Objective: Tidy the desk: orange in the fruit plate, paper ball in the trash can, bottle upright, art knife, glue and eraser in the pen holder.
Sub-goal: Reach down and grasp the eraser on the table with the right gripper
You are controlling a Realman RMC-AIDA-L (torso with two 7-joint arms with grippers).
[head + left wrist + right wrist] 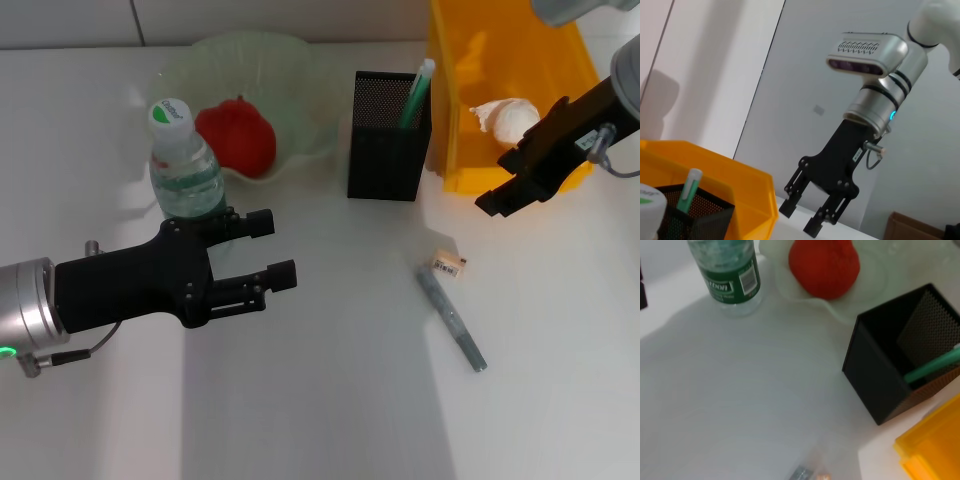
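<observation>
The bottle (185, 170) stands upright with my left gripper (275, 248) open just in front of it, touching nothing. The orange (237, 135) lies in the pale green fruit plate (300, 60). A white paper ball (505, 117) sits inside the yellow trash can (455, 60). My right gripper (497, 183) hangs open and empty over the can's front edge, and it also shows in the left wrist view as the right gripper (800, 220). The black mesh pen holder (388, 135) holds a green stick (417, 92), likely the glue. On the table lie the small eraser (450, 265) and the grey art knife (450, 320).
The right wrist view looks down on the bottle (730, 275), the orange (825, 265), the pen holder (890, 375) and a corner of the yellow can (935, 450). White table stretches in front of the knife and eraser.
</observation>
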